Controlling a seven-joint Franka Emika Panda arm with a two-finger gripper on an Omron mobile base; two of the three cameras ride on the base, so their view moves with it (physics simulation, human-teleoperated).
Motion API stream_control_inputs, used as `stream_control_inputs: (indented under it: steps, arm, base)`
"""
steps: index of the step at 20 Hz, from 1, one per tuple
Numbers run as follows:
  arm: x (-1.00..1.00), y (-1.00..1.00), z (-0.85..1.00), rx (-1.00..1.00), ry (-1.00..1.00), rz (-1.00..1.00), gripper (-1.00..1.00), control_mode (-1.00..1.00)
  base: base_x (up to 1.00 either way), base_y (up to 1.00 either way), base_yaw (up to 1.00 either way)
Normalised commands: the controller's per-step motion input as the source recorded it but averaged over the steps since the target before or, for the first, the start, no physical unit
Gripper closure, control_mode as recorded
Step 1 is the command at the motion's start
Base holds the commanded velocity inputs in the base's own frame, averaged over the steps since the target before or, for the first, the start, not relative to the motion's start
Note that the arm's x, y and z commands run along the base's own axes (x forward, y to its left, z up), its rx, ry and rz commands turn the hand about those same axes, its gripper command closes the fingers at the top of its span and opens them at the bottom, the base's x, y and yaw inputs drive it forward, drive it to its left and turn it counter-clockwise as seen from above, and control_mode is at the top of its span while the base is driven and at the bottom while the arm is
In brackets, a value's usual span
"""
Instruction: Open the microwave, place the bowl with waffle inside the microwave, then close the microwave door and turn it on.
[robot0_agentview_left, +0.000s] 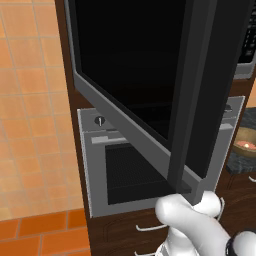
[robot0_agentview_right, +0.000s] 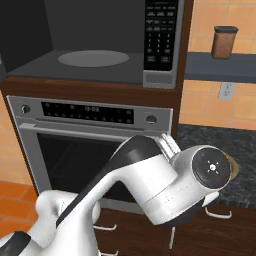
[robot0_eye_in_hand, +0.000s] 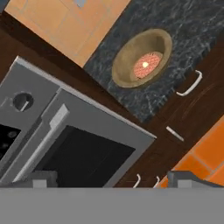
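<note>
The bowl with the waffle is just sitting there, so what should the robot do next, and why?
Probably bring the hand toward the bowl with waffle to grasp it. The microwave door is swung open, the microwave cavity holds only its turntable, and the bowl sits on the dark counter, with nothing between the fingertips.

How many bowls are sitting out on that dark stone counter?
1. A small round tan-brown bowl holding a pale orange-pink waffle piece sits on the dark speckled counter, right of the steel oven. More could be hidden behind the robot's arm or the open microwave door.
</note>
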Motion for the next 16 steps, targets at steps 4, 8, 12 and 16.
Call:
stream_control_inputs:
  steps: [4, 8, 12, 16]
  arm:
    - [0.91, -0.84, -0.8, 0.14, 0.3, 0.0, -1.0, -1.0]
    - [0.59, -0.83, -0.66, 0.17, 0.22, 0.0, -1.0, -1.0]
    - [0.03, -0.57, -0.07, 0.18, 0.12, 0.0, -1.0, -1.0]
    - [0.29, -0.38, -0.2, 0.16, 0.07, 0.0, -1.0, -1.0]
  base:
    - [0.0, 0.0, 0.0]
    - [0.0, 0.0, 0.0]
    - [0.0, 0.0, 0.0]
    - [0.0, 0.0, 0.0]
